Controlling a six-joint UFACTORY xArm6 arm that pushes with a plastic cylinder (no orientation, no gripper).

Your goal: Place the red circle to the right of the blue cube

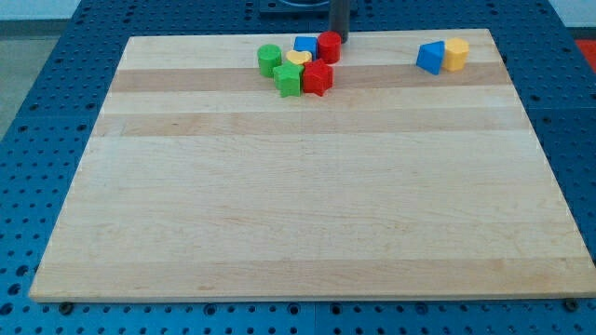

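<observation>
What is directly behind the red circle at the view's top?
The dark rod stands right behind the red circle; my tip is there. The blue cube sits at the circle's left, partly covered.

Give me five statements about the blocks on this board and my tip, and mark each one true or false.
1. The red circle sits right beside the blue cube, on its right in the view. True.
2. My tip is at the view's bottom edge of the board. False: it is at the view's top edge, just behind the red circle.
3. A blue block and a yellow block sit together, apart from the main cluster. True.
4. The green circle is at the right end of the cluster. False: it is at the left end.
5. Every block lies in the top part of the wooden board. True.
</observation>
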